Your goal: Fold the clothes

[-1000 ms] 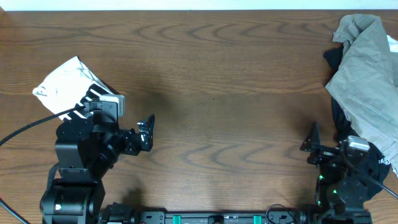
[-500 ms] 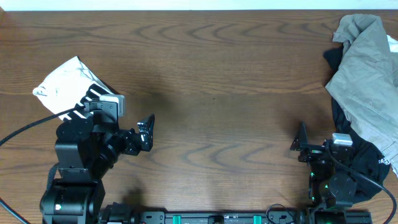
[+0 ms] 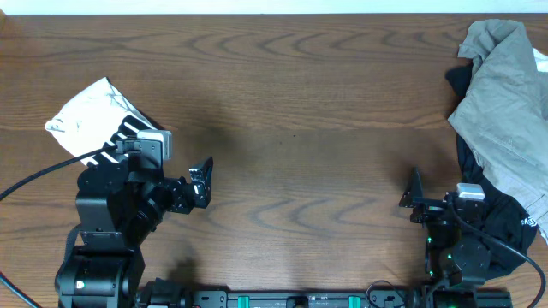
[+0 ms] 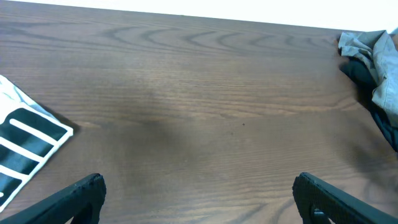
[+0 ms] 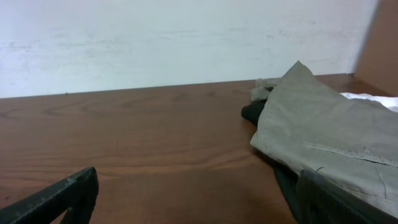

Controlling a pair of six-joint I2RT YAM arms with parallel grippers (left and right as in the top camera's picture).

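A heap of unfolded clothes lies at the table's right edge: a grey-beige garment (image 3: 505,94) over a black one (image 3: 473,158). It also shows in the right wrist view (image 5: 323,130) and far right in the left wrist view (image 4: 379,62). A folded white cloth with black stripes (image 3: 90,120) lies at the left, seen also in the left wrist view (image 4: 25,143). My left gripper (image 3: 201,181) is open and empty near the front left. My right gripper (image 3: 413,197) is open and empty, just left of the heap's black garment.
The brown wooden table (image 3: 291,103) runs to a white wall at the back (image 5: 186,37). A black cable (image 3: 34,181) runs from the left arm off the left edge.
My right arm has moved a little to the left, away from the heap, between one second ago and half a second ago. The left arm has not moved.
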